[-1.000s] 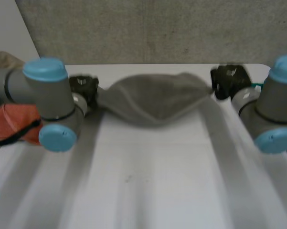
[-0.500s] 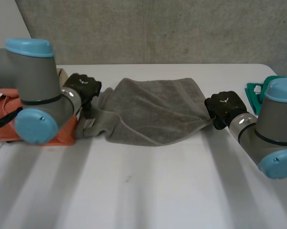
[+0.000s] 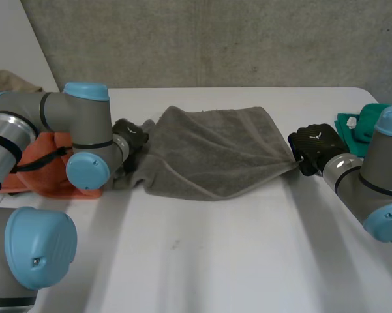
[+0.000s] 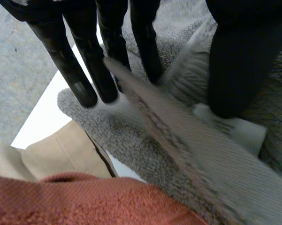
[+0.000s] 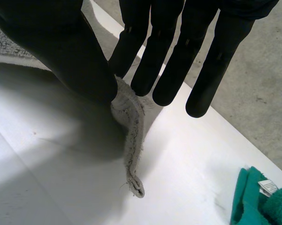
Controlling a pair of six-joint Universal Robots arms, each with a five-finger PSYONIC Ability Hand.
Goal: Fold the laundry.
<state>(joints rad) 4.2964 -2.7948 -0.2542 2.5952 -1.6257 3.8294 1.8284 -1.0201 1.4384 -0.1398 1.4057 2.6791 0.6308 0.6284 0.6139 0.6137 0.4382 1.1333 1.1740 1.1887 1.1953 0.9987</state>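
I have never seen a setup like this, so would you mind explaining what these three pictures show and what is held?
This is a two-armed robot at a white table; each grey arm ends in a black hand. The head view looks down from between the arms; the other two come from cameras on each wrist, looking along the palm. A grey terry towel lies spread between the hands. The left hand pinches its bunched edge on one side, the right hand pinches a corner on the other, between thumb and fingers. An orange cloth lies beside the left arm, a teal cloth beside the right.
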